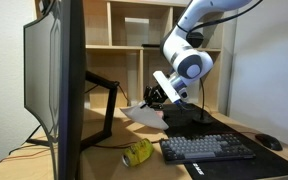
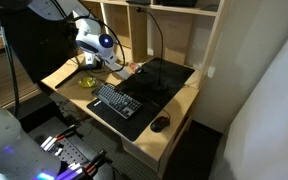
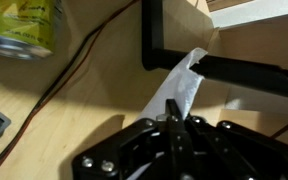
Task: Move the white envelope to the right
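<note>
- The fingers [image 3: 171, 128] are pressing together on the near end of the white envelope [image 3: 182, 92], which is projecting straight ahead of them in the wrist view.
- In an exterior view, the white envelope [image 1: 141, 111] is hanging tilted below the fingers, low over the worktop [image 1: 102, 148], between the black monitor stand [image 1: 99, 80] and the keyboard [image 1: 206, 148].
- A yellow can [image 3: 24, 25] is lying on the worktop nearby; its printing is appearing blurred and cannot be read.
- The keyboard's key legends are appearing too small to read.
</note>
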`<action>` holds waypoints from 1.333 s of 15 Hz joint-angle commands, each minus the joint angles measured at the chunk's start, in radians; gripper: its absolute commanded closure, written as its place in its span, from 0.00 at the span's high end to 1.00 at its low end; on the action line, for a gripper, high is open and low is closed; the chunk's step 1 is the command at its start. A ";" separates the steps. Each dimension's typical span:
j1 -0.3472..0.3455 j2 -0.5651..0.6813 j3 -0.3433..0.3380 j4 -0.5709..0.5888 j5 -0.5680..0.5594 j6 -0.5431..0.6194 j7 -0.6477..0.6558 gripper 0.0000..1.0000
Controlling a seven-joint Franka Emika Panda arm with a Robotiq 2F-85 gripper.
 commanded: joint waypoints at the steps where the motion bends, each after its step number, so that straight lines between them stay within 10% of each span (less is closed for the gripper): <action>1: -0.003 0.012 0.000 0.023 0.055 0.008 -0.142 0.00; 10: -0.004 0.000 -0.007 -0.013 -0.156 -0.025 0.035 0.00; 17: -0.028 0.006 0.006 -0.003 -0.073 -0.163 0.078 0.00; 18: -0.025 0.007 0.001 -0.001 -0.069 -0.160 0.059 0.26; 20: -0.021 0.009 -0.004 0.004 -0.075 -0.150 0.025 0.32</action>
